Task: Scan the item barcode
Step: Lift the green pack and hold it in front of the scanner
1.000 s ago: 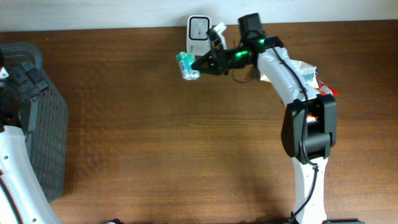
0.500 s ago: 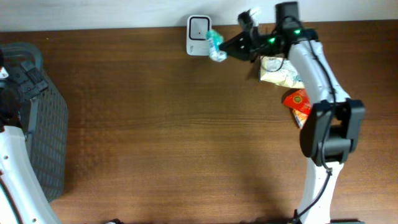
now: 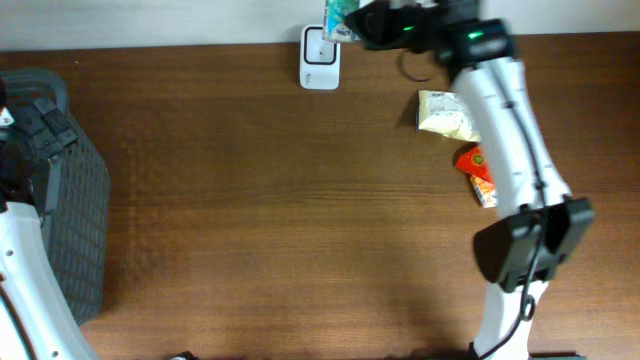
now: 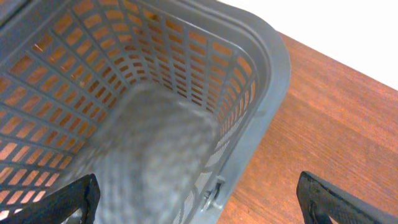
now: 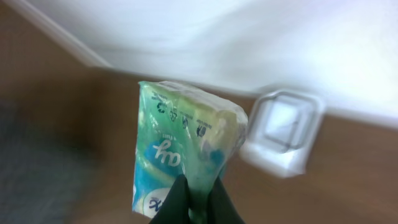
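Wood-brown surface (image 3: 250,200), white wall (image 3: 150,20) behind: my right hand (image 5: 194,200) is clamped on the lower edge of the green packet (image 5: 180,149), held up near the white scanner (image 5: 283,130). Probably light, soft, slick film; gripping deeper across its body seems safer. Left hand (image 4: 199,205) gapes, empty.

The wooden table (image 3: 280,200) holds a scanner (image 3: 320,45) just beside the right gripper's (image 3: 352,22) jaws, a cream packet (image 3: 447,113) and a red packet (image 3: 478,175) to the front right of them, and a basket (image 4: 261,68) beneath the left gripper's (image 4: 199,200) jaws.
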`<move>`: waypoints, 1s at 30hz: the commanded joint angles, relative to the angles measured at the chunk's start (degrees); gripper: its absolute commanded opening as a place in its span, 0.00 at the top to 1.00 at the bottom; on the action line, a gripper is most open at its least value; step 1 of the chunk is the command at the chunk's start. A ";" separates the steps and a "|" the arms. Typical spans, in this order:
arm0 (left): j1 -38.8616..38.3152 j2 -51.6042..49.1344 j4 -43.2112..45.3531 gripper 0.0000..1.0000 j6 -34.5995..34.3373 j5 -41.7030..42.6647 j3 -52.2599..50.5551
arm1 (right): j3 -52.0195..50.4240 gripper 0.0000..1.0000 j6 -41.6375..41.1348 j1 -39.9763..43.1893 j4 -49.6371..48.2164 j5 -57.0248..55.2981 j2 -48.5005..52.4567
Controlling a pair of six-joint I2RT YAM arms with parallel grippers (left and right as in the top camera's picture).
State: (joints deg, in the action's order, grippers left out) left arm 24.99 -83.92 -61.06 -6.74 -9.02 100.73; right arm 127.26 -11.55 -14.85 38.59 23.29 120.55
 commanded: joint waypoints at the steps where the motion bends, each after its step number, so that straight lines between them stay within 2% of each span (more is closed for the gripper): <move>1: 0.22 -0.28 0.04 0.01 -0.52 -0.26 0.15 | 0.57 0.96 21.33 -9.25 -7.04 -45.66 3.17; 4: 0.22 -0.28 0.04 0.01 -0.52 -0.26 0.13 | 0.55 0.96 34.23 -13.11 -14.78 -54.23 6.99; 7: 0.22 -0.28 0.04 0.01 -0.52 -0.26 0.15 | 0.52 0.96 45.44 -14.47 -22.01 -55.69 12.92; 12: 0.22 -0.28 0.02 0.01 -0.52 -0.26 0.15 | 0.52 0.96 60.37 -14.01 -26.93 -59.52 20.26; 14: 0.22 -0.28 0.04 0.01 -0.52 -0.26 0.15 | 0.52 0.96 63.71 -13.88 -27.19 -59.52 22.23; 24: 0.22 -0.28 0.04 0.01 -0.52 -0.26 0.15 | 0.42 0.96 63.82 -11.65 -30.53 -48.33 24.79; 30: 0.22 -0.28 0.04 0.01 -0.52 -0.26 0.15 | 0.35 0.96 63.87 -11.65 -30.51 -46.38 25.86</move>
State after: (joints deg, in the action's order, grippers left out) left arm 24.99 -83.92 -61.08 -6.74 -9.06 100.73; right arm 127.28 52.36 -26.65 8.47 -25.65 144.70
